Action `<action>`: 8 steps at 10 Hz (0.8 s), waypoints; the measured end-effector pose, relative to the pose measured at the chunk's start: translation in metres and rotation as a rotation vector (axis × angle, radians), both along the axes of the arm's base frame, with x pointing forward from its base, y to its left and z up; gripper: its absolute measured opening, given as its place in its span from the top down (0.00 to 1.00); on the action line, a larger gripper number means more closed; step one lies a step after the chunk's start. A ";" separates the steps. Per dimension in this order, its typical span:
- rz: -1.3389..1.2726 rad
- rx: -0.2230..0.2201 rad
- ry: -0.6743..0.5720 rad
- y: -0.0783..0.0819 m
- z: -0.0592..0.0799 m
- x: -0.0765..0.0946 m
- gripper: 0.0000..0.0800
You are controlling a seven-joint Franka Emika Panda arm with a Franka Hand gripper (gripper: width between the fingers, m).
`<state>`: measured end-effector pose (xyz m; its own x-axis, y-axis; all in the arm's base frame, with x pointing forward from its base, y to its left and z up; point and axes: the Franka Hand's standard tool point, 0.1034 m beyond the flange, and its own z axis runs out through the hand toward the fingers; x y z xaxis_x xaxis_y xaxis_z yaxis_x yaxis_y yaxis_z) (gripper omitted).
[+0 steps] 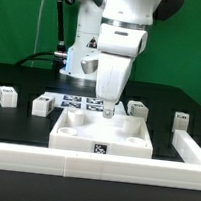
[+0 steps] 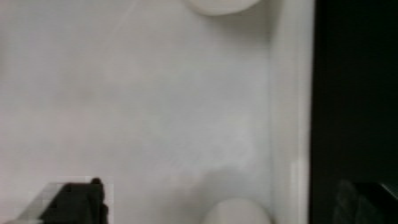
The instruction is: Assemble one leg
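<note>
Exterior view: pincer (image 1: pixel 107 110) sits low over the white panel (image 1: pixel 75 134), carrying nothing. Nearest leg (image 1: pixel 137 109) stands loose on the desk (image 1: pixel 15 125) just beside the pincer, other legs (image 1: pixel 42 104) farther out. No leg fitted yet, all left to do.
Wrist view: fingertips (image 2: pixel 73 200) wide apart over bare panel. Tips cropped, blurry.

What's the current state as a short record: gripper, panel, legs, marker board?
gripper: open, holding nothing, low at the panel's far side; contact unclear
panel: large, white, flat on the table, tag on its near face
left legs: two, loose on the table, on the exterior view's left
right legs: two, loose, on the exterior view's right
marker board: behind the panel
</note>
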<state>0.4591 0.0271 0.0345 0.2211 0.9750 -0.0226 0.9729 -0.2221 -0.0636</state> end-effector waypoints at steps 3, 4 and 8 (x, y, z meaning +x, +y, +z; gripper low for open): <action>-0.019 0.017 -0.027 -0.011 -0.014 -0.026 0.19; -0.024 0.019 -0.028 -0.013 -0.018 -0.030 0.19; -0.031 0.021 -0.029 -0.012 -0.023 -0.029 0.32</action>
